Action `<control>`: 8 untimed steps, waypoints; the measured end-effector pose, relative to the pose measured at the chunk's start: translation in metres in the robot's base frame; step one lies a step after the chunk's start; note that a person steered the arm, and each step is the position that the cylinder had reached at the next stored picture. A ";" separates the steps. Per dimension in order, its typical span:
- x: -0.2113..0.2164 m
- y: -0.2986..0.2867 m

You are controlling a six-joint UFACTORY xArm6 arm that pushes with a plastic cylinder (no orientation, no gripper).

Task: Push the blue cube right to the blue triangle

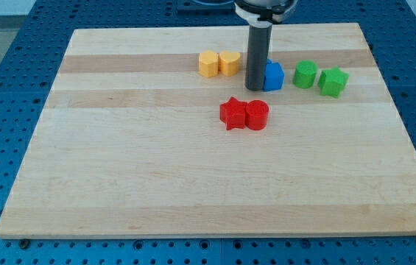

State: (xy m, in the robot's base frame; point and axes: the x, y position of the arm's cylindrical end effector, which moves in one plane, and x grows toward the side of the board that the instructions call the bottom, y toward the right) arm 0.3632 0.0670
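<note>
Tip [255, 88]: the dark rod's lower end rests on the desk [193, 184], against the blue block's left side.
Gripper: none on this arm, only the rod, so nothing opens or closes.
Blue block [273, 76]: near the desk's top edge, partly hidden behind the rod; exact shape hard to tell.
Yellow blocks [208, 64] [230, 62]: touching pair, left of the rod.
Green blocks [305, 74] [333, 82]: two, right of the blue block.
Red star [232, 113] and red cylinder [257, 115]: touching, below the tip.
</note>
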 end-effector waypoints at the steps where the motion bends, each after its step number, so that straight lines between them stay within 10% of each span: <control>1: 0.009 0.005; 8: -0.009 0.042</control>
State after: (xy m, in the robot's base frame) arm 0.3545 0.1091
